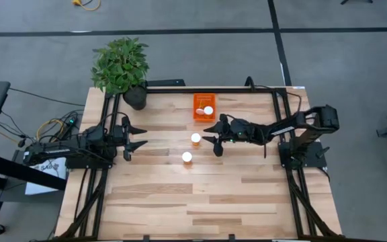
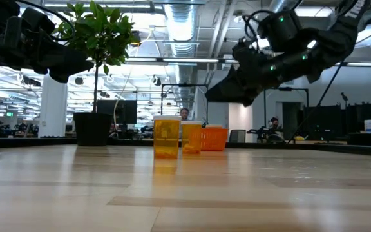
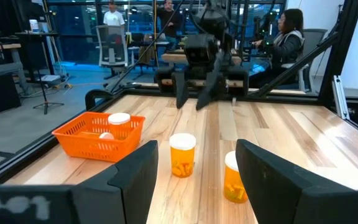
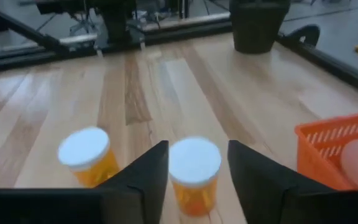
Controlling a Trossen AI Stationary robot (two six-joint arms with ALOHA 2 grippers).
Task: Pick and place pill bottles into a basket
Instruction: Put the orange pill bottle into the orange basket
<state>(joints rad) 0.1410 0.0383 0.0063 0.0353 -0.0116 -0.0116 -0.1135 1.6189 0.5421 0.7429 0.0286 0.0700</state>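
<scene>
The task stood roughly half done. Two pill bottles lay inside the orange basket (image 1: 204, 107) at the far edge of the desk (image 1: 200, 195); one white cap (image 1: 208, 110) showed plainly from above, and the left wrist view showed a second bottle (image 3: 106, 135) lying lower beside the first. Two more bottles stood upright on the bare wood, still to be moved: one nearer the basket (image 1: 195, 138) and one a little farther out (image 1: 187, 157). The right end effector (image 1: 215, 137) hovered just beside the nearer bottle, its fingers spread open and empty, with the bottle framed between them in its own wrist view, so a grasp seemed to be the step in hand. The left end effector (image 1: 137, 136) waited on its own side of the desk, open and holding nothing.
</scene>
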